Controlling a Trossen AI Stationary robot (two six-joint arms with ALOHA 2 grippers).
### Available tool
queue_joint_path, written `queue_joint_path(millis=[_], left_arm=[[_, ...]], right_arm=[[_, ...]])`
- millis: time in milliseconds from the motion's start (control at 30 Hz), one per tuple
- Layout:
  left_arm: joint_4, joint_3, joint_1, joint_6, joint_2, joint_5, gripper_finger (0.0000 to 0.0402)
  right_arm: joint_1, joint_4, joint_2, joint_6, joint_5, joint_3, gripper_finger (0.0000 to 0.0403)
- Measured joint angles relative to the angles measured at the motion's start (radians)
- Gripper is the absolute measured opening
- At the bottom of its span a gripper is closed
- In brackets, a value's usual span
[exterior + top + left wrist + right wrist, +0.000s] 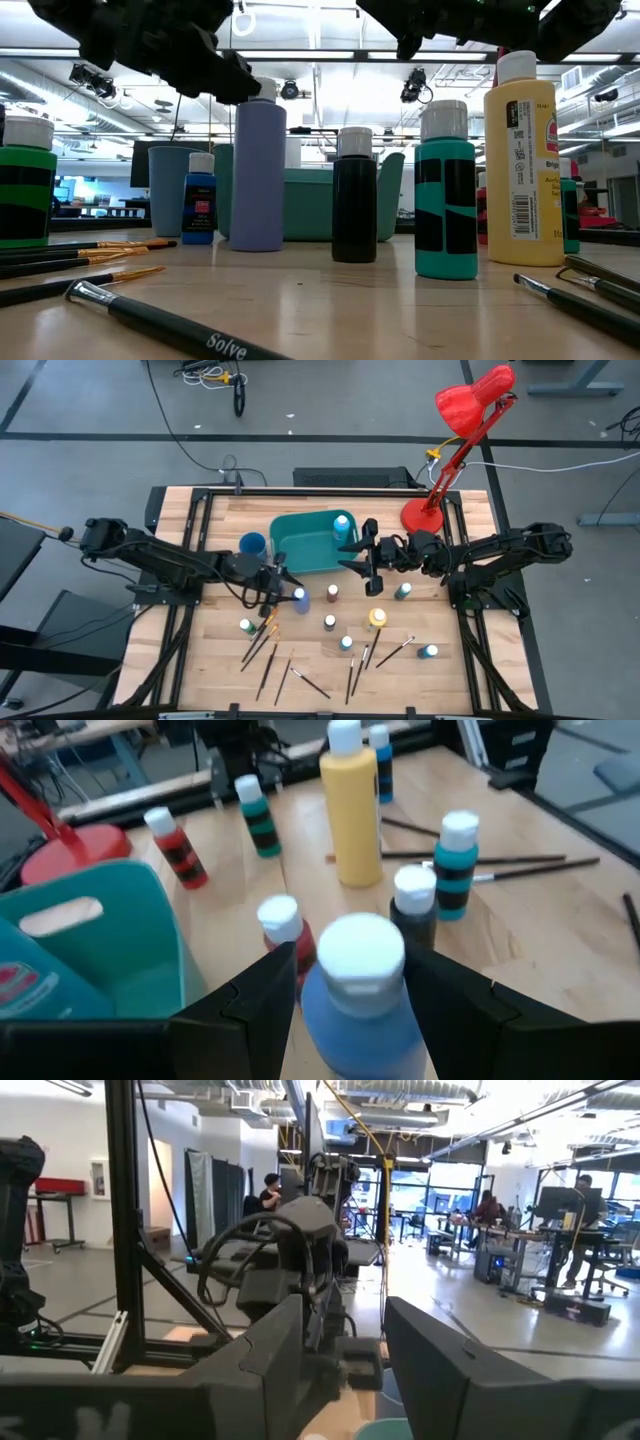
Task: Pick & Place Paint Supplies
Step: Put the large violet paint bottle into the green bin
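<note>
High view shows the job barely begun: the teal bin (312,543) at the back of the wooden table (470,650) holds one blue bottle (342,526) at its right end, while the other supplies lie outside it. The left gripper (281,586) hangs just in front of the bin. In the left wrist view its fingers stand apart on either side of a periwinkle bottle with a white cap (357,982), straddling it without visibly pressing on it, so the grasp looks prepared rather than made. The right gripper (368,556) hovers raised beside the bin's right end; its wrist view shows its fingers spread with nothing between them, looking out level into the room.

Still to be moved, as far as can be seen: the big yellow bottle (377,618), a brown bottle (333,593), several teal and green bottles (402,591) scattered across the middle, and the dark-handled brushes (266,665) fanned along the front edge. A small blue cup (252,544) stands left of the bin, a red desk lamp (462,438) to the right of it.
</note>
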Motion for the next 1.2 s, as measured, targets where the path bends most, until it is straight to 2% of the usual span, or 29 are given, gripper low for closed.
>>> queue_joint_path(millis=[167,467,733,967,1100,1200], left_arm=[[0.083,0.003,0.000,0.036,0.076,-0.004,0.0194],[0.087,0.007,0.001,0.070,0.075,-0.009,0.0192],[0.105,0.006,0.001,0.066,0.075,-0.003,0.0129],[0.209,0.009,0.001,-0.001,0.076,0.025,0.0133],[0.202,0.064,0.001,-0.021,0.076,0.011,0.0139],[0.150,0.146,0.001,-0.020,0.075,-0.065,0.0130]], right_arm=[[0.000,0.008,0.000,-0.003,0.000,0.000,0.0149],[0.000,0.004,0.000,-0.003,0.000,0.000,0.0149],[0.000,0.004,0.000,-0.003,0.000,0.000,0.0149],[0.000,0.004,0.000,-0.005,0.000,0.000,0.0149],[0.000,0.004,0.000,-0.005,0.000,0.000,0.0149],[0.000,0.003,0.000,-0.006,0.000,0.000,0.0149]])
